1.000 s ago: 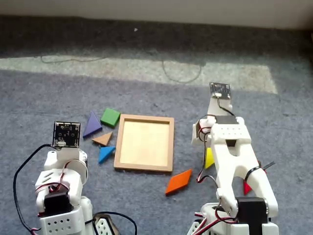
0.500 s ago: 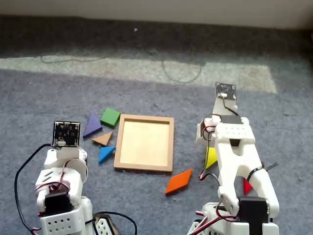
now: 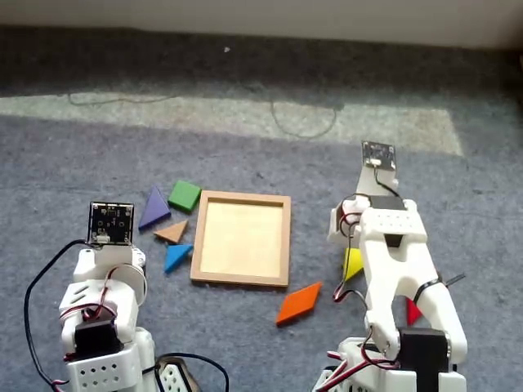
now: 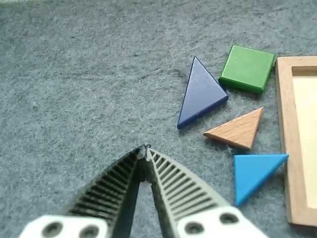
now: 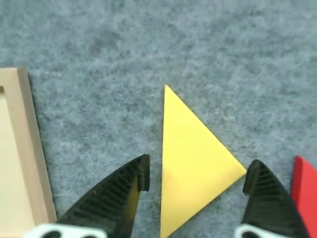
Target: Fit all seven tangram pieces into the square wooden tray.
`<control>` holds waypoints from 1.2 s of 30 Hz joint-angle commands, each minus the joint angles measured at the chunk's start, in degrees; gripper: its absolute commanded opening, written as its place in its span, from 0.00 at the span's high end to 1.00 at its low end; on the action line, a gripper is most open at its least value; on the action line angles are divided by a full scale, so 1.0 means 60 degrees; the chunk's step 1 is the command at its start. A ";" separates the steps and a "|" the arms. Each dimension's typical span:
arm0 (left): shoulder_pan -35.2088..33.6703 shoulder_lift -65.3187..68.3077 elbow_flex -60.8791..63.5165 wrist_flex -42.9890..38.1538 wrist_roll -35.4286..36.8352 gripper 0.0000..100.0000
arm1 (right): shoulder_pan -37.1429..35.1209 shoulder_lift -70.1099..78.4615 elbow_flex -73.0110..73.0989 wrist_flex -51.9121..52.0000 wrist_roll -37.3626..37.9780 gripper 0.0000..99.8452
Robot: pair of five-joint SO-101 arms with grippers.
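The square wooden tray [image 3: 201, 236] lies on the grey carpet with nothing in it. Left of it lie a purple triangle [image 3: 153, 208], a green square [image 3: 184, 195], a wooden triangle [image 3: 172, 232] and a blue triangle [image 3: 175, 256]. An orange parallelogram [image 3: 298, 302] lies below the tray's right corner. My right gripper [image 5: 196, 174] is open, its fingers on either side of the yellow triangle [image 5: 190, 161], with a red piece [image 5: 306, 181] close beside. My left gripper [image 4: 144, 151] is shut over bare carpet, apart from the purple triangle [image 4: 200, 94].
Both arm bases stand at the near edge, the left [image 3: 102, 327] and the right [image 3: 404, 310]. A thin cable [image 3: 302, 122] loops on the carpet far behind the tray. A sunlit strip crosses the carpet beyond the pieces.
The right arm has shifted slightly right and back over the yellow triangle. The left arm and all pieces stay where they were.
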 commanded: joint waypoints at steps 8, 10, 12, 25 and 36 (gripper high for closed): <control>-0.0081 -0.0022 -0.0066 -0.0190 0.0015 0.99 | 0.0300 -0.0037 0.0256 -0.0168 0.0103 0.70; -0.0081 -0.0022 -0.0066 -0.0190 0.0015 0.99 | 0.0300 -0.0037 0.0286 -0.0183 0.0088 0.70; -0.0081 -0.0022 -0.0066 -0.0190 0.0015 0.99 | 0.0300 -0.0037 0.0286 -0.0198 0.0088 0.70; -0.0110 -0.0022 -0.0066 -0.0176 0.0015 0.99 | 0.0315 0.1824 -0.0242 0.0022 0.0103 0.70; -0.0110 -0.0022 -0.0066 -0.0176 0.0015 0.99 | 0.0315 0.2088 -0.1238 0.0564 0.0073 0.70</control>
